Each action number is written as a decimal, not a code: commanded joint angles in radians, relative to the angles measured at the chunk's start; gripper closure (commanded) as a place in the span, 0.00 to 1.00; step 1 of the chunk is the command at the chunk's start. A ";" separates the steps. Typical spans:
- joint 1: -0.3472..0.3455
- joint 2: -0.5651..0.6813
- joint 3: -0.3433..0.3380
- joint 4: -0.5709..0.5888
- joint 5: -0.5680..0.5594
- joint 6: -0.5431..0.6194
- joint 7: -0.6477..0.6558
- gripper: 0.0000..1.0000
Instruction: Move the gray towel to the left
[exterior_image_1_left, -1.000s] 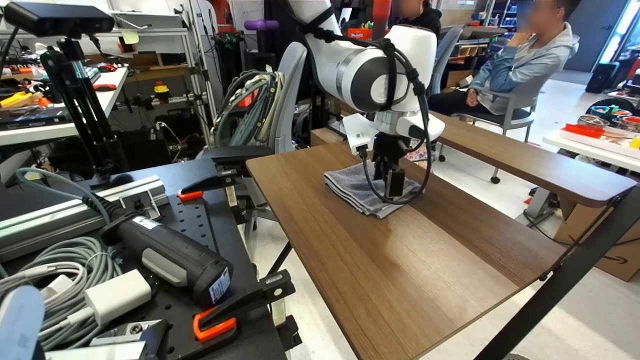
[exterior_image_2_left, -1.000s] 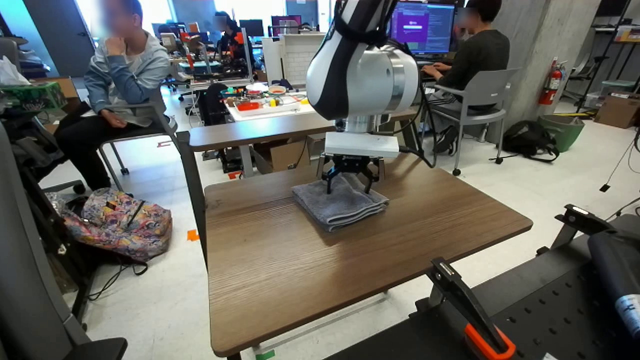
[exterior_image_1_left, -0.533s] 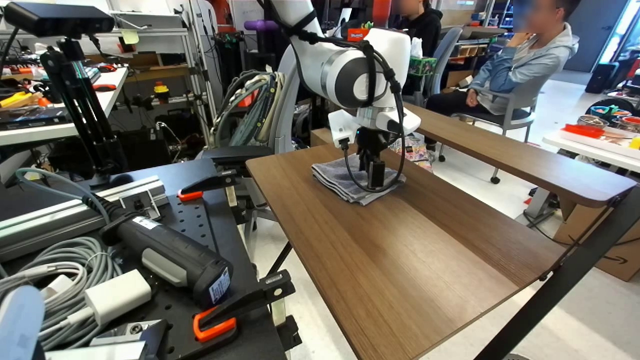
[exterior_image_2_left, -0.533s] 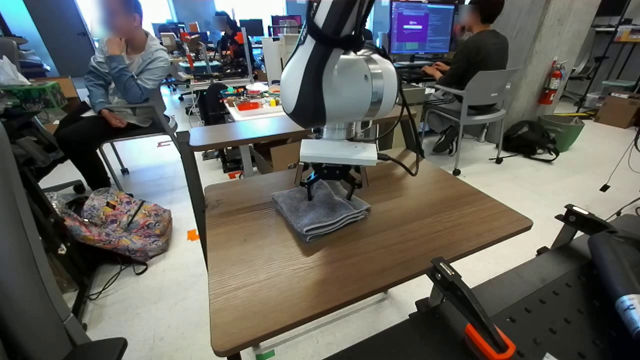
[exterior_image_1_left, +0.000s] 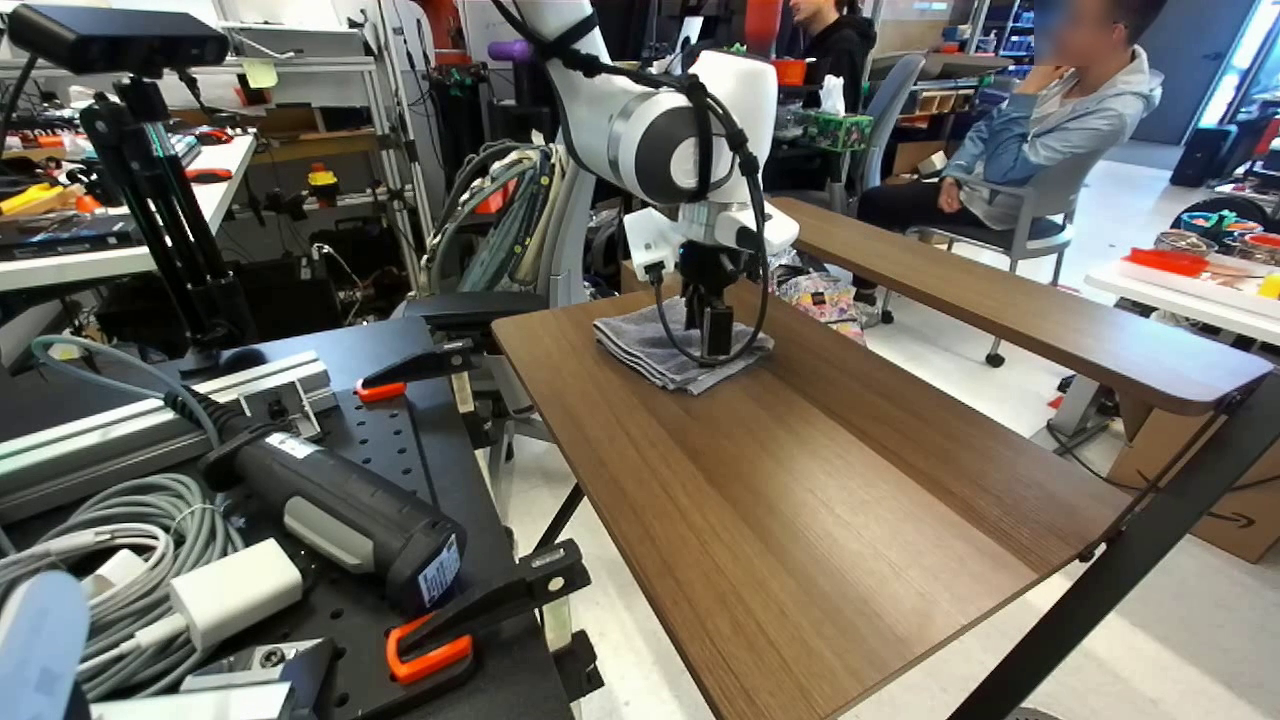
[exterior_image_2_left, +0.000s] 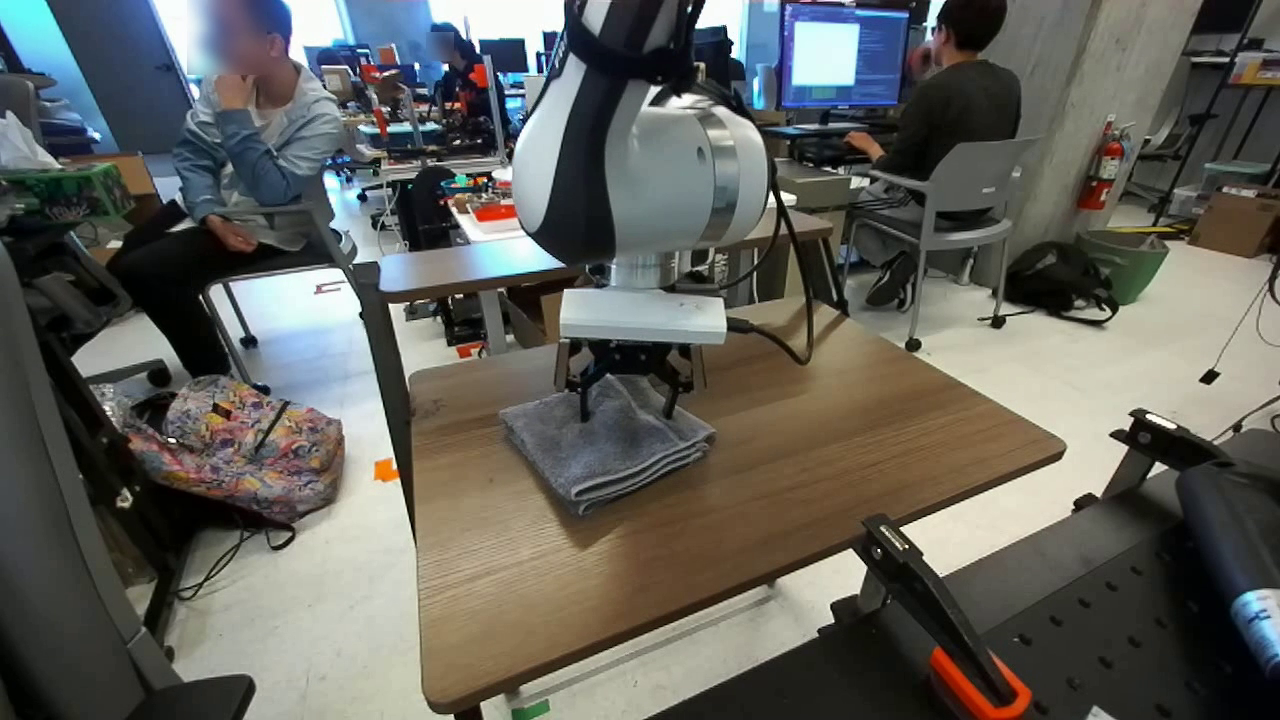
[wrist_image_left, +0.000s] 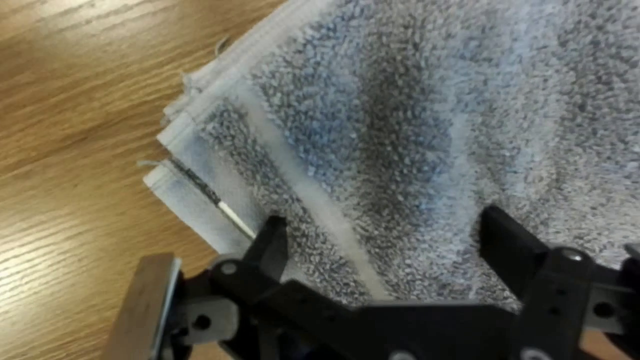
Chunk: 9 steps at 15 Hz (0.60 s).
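In an exterior view, brown tabletop (exterior_image_2_left: 452, 545) at left, then the gray towel (exterior_image_2_left: 612, 447), folded flat on it, left of middle. Next, on top, the gripper (exterior_image_2_left: 627, 414), fingers (wrist_image_left: 274, 245) apart and seemingly pressed into the towel. Looks like a push-drag, so press just enough for traction, slide slow, avoid any bunching.

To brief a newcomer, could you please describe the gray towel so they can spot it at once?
Find the brown tabletop beneath the white robot arm. Under the gripper lies the gray towel, folded roughly square; its fuzzy, layered cloth sets it apart from the smooth tabletop around it.
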 joint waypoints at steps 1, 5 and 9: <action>-0.031 -0.105 0.066 -0.173 0.005 0.124 -0.070 0.00; -0.056 -0.190 0.116 -0.309 0.024 0.240 -0.108 0.00; -0.100 -0.238 0.154 -0.394 0.025 0.302 -0.150 0.00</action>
